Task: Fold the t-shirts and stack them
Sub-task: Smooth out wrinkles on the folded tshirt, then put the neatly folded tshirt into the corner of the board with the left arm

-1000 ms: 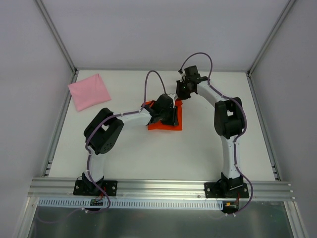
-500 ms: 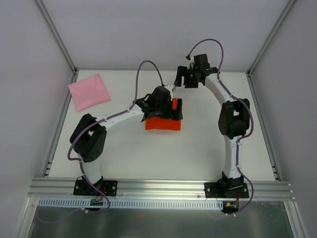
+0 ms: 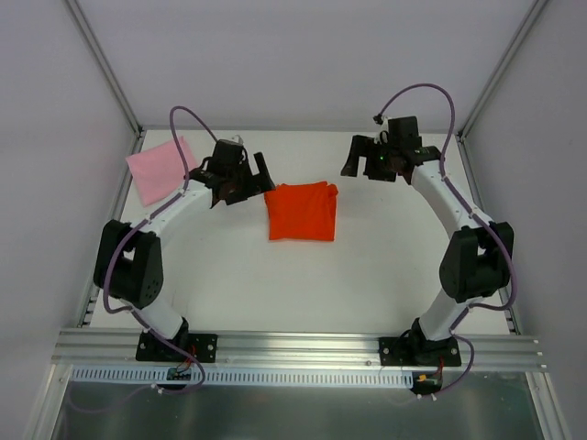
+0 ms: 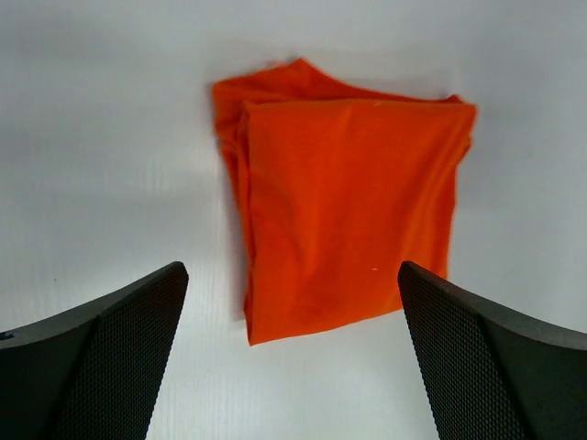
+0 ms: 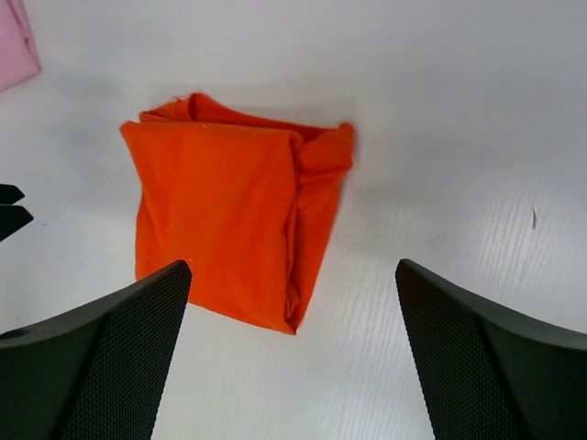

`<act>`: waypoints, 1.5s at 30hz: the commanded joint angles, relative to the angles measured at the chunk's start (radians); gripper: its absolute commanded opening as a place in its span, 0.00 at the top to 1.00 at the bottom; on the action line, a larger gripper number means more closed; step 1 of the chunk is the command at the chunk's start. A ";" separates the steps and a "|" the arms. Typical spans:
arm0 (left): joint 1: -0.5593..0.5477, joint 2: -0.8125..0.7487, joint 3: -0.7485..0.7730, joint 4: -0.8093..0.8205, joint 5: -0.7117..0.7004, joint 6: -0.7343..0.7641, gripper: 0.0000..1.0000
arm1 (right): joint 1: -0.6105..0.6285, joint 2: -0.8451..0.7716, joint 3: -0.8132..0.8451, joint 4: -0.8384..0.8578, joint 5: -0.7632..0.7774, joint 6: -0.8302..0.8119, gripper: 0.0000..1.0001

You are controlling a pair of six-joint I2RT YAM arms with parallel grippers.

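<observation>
The orange-red t-shirt (image 3: 302,211) lies folded into a rough square near the middle of the white surface (image 3: 367,266), flat, with some loose edges showing along one side. The pink t-shirt (image 3: 163,170) lies as a small folded square at the far left corner, well apart from the orange one, so the two are not stacked. The left claw (image 3: 243,183) hangs just to the left of the orange shirt, with its fingers spread wide and nothing between them. The right claw (image 3: 359,163) hangs beyond the shirt's far right corner, also spread wide and holding nothing. Neither claw touches the cloth.
</observation>
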 commanded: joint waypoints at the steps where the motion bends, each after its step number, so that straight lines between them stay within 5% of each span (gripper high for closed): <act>1: 0.013 0.076 -0.037 0.035 0.073 -0.055 0.02 | -0.024 -0.074 -0.138 0.031 0.040 0.062 0.04; 9: 0.014 0.257 -0.033 0.158 0.145 -0.064 0.12 | -0.028 -0.258 -0.371 0.046 0.121 0.090 0.04; 16: 0.014 0.333 -0.037 0.205 0.201 -0.070 0.23 | -0.030 -0.334 -0.398 0.019 0.204 0.090 0.03; 29: 0.014 0.386 -0.071 0.374 0.306 -0.066 0.71 | -0.028 -0.366 -0.477 0.068 0.131 0.162 0.03; 35: 0.014 0.370 -0.034 0.357 0.293 0.005 1.00 | -0.024 -0.314 -0.572 0.151 0.065 0.206 0.03; 45: 0.046 0.266 -0.025 0.199 0.210 0.175 1.00 | 0.057 -0.127 -0.493 0.226 0.114 0.266 0.01</act>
